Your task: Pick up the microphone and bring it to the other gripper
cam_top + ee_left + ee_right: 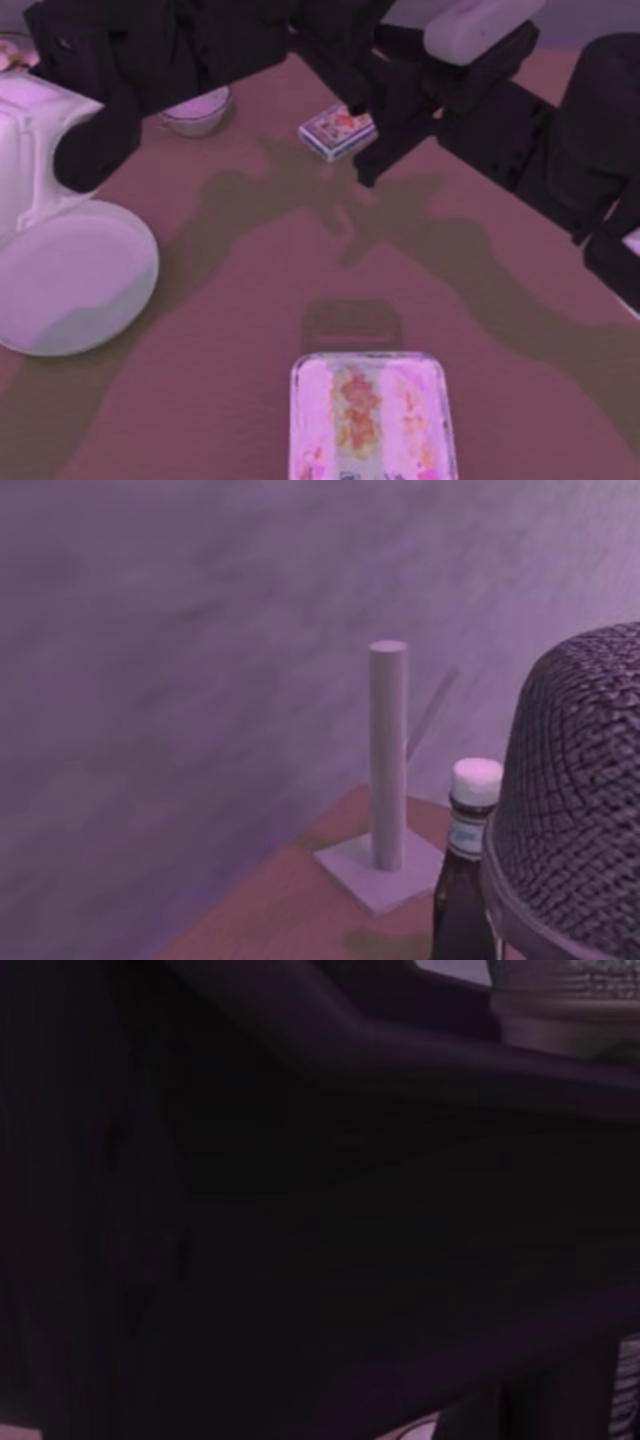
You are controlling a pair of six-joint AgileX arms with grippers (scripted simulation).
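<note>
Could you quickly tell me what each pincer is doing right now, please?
Left pincer: cannot be told; the microphone's round dark mesh head sits close to its camera.
Right pincer: cannot be told; its wrist view is dark.

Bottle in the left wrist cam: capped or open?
Capped: the dark bottle has a white cap seated on its neck.

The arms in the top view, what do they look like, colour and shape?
Both arms are bulky and black, built from blocky links. The right arm carries a rounded grey-white housing on top. The left arm ends in a rounded black segment. The right pincer has dark tapering fingers. No cables or markings show.
</note>
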